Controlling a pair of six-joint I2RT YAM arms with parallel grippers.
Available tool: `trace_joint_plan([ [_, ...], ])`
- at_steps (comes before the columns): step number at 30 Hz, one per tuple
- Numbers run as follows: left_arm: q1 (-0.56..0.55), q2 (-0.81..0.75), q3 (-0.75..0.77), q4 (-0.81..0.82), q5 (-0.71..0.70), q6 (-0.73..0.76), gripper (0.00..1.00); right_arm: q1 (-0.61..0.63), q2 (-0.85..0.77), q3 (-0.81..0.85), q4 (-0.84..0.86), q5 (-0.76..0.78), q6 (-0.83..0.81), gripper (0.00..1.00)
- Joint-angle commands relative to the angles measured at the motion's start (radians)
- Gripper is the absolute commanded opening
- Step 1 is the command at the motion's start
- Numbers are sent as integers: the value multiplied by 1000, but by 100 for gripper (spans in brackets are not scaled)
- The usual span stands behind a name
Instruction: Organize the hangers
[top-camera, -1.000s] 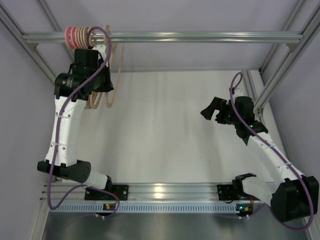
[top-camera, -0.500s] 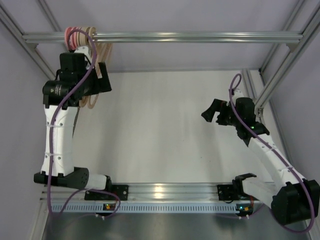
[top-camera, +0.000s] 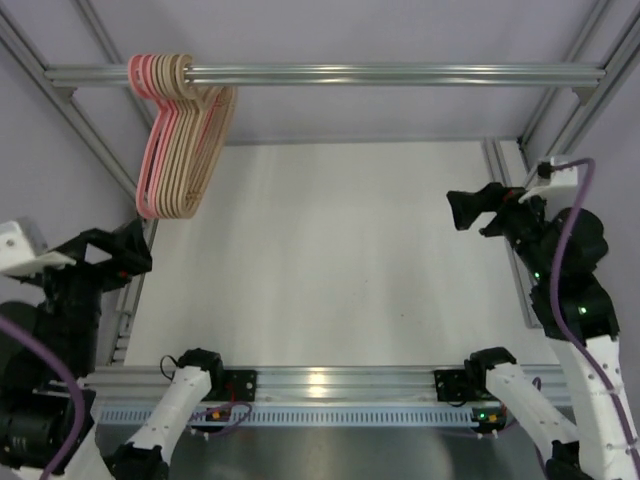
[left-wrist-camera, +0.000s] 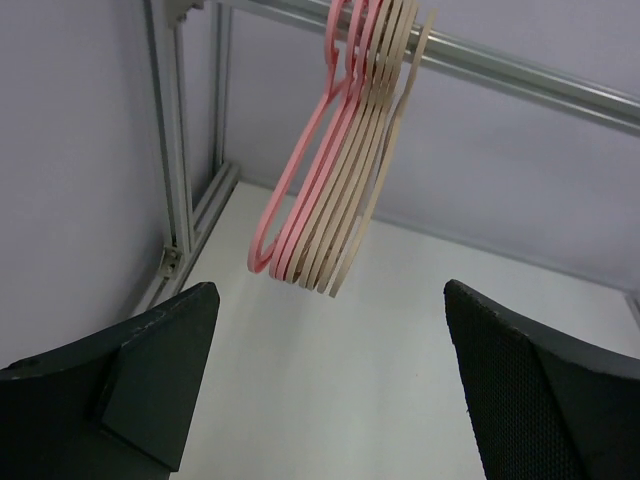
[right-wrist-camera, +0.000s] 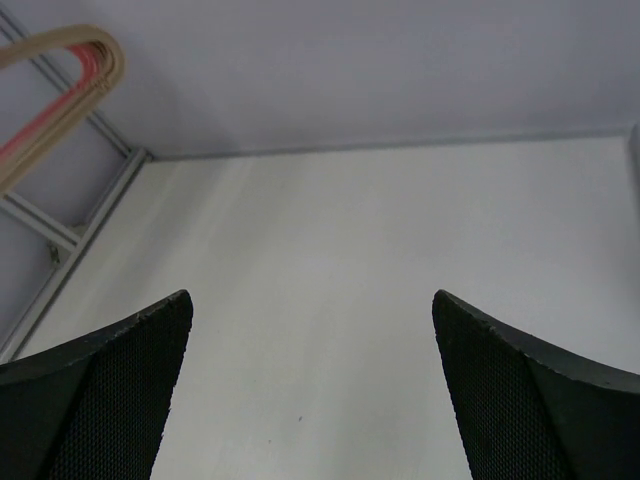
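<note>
Eight-odd hangers (top-camera: 180, 140) bunched at left end of bar (top-camera: 400, 73), pink outermost. My left gripper (left-wrist-camera: 326, 310) and right gripper (right-wrist-camera: 310, 295) agape, empty, well apart from bunch. Risk: my careless re-approach clips bunch, lifts hooks off bar.

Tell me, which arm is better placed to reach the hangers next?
Left, probably: the thin pink and beige hangers hang at the left end of the silver metal bar, facing the open left claw; the right claw sits across the white table.
</note>
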Motion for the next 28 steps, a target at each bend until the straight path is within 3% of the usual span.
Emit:
trace_joint_plan([
  [1,3,-66,-52,75,-64,11,98,-16,-106,130,-103,95,-83,99],
  [12,-11,-252,-181,81,-70,-49,98,-16,-379,196,-181,239,-206,100],
  [28,-66,-344,-187,75,-102,-67,98,-14,-447,196,-206,235,-218,99],
])
